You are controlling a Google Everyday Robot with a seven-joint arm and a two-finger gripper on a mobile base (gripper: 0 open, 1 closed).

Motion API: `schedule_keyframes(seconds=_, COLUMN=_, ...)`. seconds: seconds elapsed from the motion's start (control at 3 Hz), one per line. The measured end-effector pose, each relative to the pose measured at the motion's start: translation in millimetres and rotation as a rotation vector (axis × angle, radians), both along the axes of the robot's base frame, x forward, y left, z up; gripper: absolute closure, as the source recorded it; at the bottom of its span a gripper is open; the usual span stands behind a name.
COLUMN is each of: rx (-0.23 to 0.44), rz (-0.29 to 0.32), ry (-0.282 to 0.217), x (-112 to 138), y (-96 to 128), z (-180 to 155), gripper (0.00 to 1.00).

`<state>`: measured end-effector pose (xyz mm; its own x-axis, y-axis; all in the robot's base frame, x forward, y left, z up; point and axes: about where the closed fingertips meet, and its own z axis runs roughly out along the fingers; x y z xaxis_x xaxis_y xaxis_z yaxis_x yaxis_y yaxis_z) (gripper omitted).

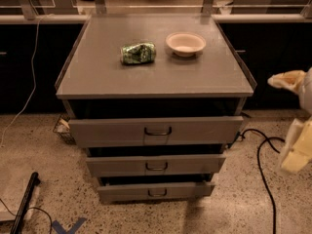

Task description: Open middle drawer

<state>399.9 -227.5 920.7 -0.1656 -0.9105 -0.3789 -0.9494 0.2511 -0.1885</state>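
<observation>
The gripper (286,121) hangs at the right edge, its pale yellow fingers (298,150) spread around nothing, well apart from the shallow grey metal middle drawer (195,165). That drawer stands partly out between a taller grey drawer (107,130) above and a narrower grey drawer (126,193) below, its inside dark. On the flat grey bench (97,77) sit a crushed green can (138,53) and an empty pale round bowl (185,43), over a speckled stone floor (29,145).

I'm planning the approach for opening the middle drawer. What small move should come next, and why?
Probably move the gripper well down and a little left toward the handle of the middle drawer. The gripper sits at the right edge of the view, well apart from the cabinet, and nothing touches the handle, so closing that gap likely comes first.
</observation>
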Motion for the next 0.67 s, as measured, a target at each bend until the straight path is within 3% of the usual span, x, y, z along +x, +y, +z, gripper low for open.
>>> schedule_keyframes(seconds=0.67, rx=0.113, rz=0.068, ry=0.086, x=-33.5, y=12.6, z=-101.2, gripper=0.0)
